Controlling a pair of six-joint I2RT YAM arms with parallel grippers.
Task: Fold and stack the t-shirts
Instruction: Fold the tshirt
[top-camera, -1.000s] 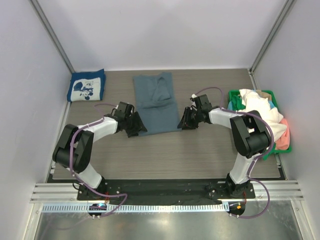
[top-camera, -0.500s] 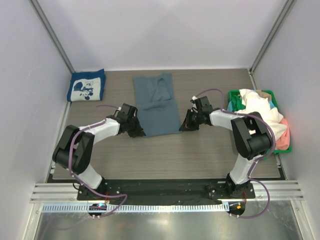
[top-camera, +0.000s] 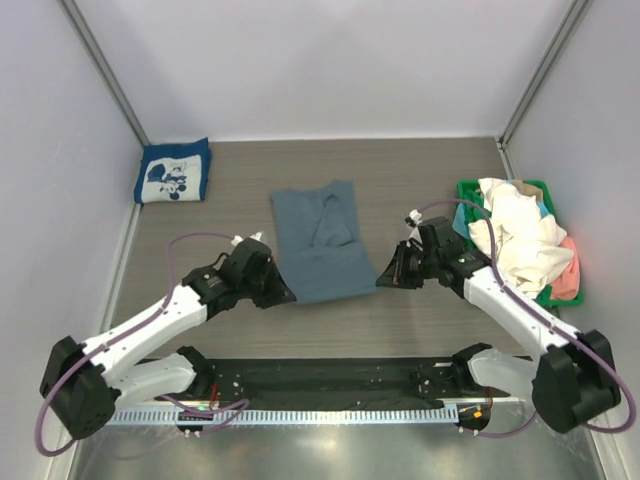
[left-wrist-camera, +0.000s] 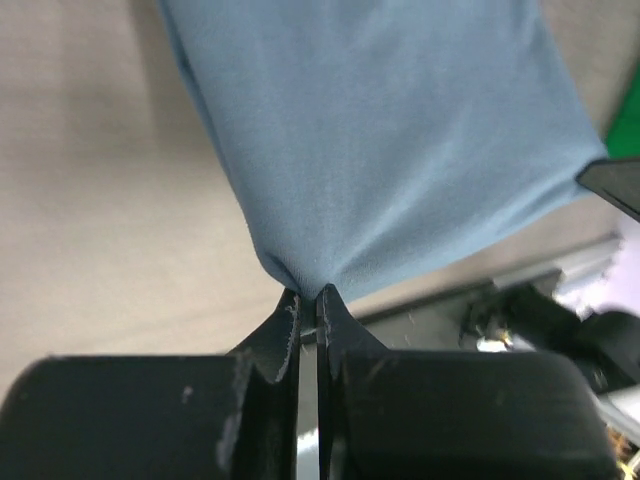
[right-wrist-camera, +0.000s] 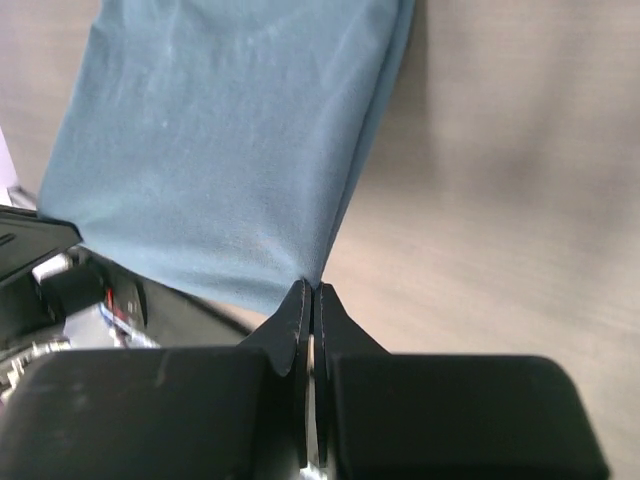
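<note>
A slate-blue t-shirt (top-camera: 322, 243) lies lengthwise in the middle of the table, its near end pulled toward the arms. My left gripper (top-camera: 282, 293) is shut on its near left corner (left-wrist-camera: 300, 275), and my right gripper (top-camera: 385, 281) is shut on its near right corner (right-wrist-camera: 318, 268). Both wrist views show the blue cloth (left-wrist-camera: 390, 150) stretched away from the pinched tips. A folded navy t-shirt with a white cartoon print (top-camera: 172, 172) rests at the far left corner. More t-shirts, white, cream, pink and teal (top-camera: 525, 245), are piled in the basket on the right.
The green plastic basket (top-camera: 468, 190) stands against the right wall. A black mat (top-camera: 320, 375) and a metal rail run along the near edge by the arm bases. White walls enclose the table on three sides.
Both grippers have closed on the blue t-shirt's near corners and drawn them toward the near edge and outward. The shirt has slid nearer, and both grippers are higher.
</note>
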